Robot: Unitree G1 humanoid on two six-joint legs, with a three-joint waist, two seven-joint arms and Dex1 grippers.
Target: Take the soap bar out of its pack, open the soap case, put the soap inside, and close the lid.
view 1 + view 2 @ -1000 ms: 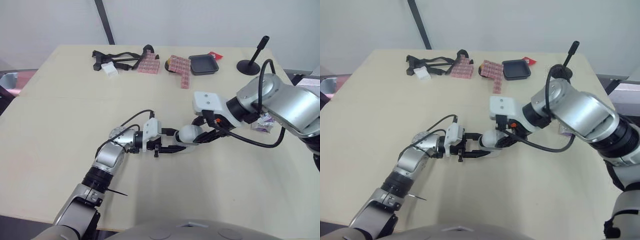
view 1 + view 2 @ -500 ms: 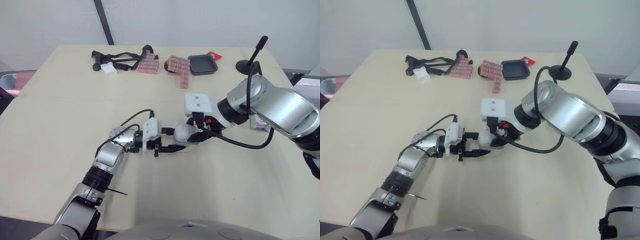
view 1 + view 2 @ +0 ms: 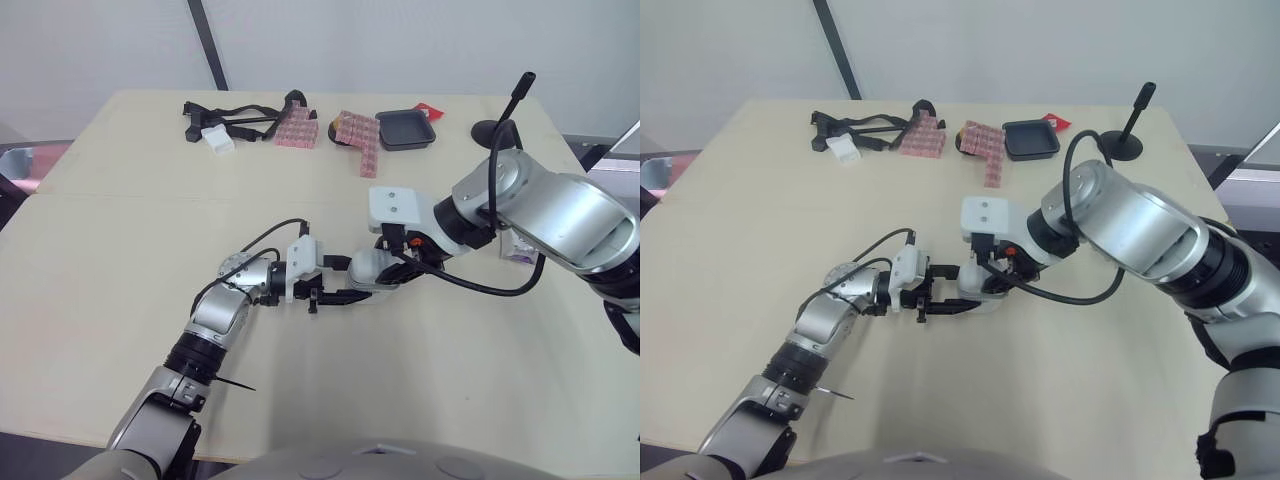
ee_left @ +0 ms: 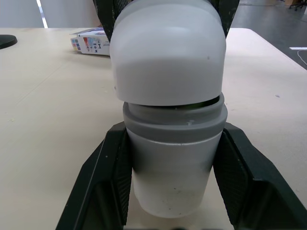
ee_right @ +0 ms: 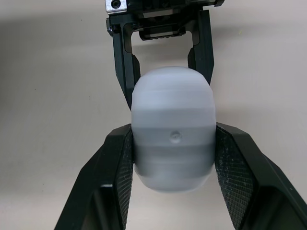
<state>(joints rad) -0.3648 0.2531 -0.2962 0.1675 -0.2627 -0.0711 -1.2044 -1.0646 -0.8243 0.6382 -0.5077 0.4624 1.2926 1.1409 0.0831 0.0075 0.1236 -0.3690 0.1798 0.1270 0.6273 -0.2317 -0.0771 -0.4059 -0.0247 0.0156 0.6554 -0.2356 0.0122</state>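
Soap case sits mid table, gripped from both sides. Left gripper is clamped on the base, right gripper clamped on the lid. I've pushed the lid left onto the base; a thin gap remains, so closing looks nearly done

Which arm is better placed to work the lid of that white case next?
Likely the right: the right tool grips the lid, slightly parted from the base; the left tool clamps that base, suited to holding steady.
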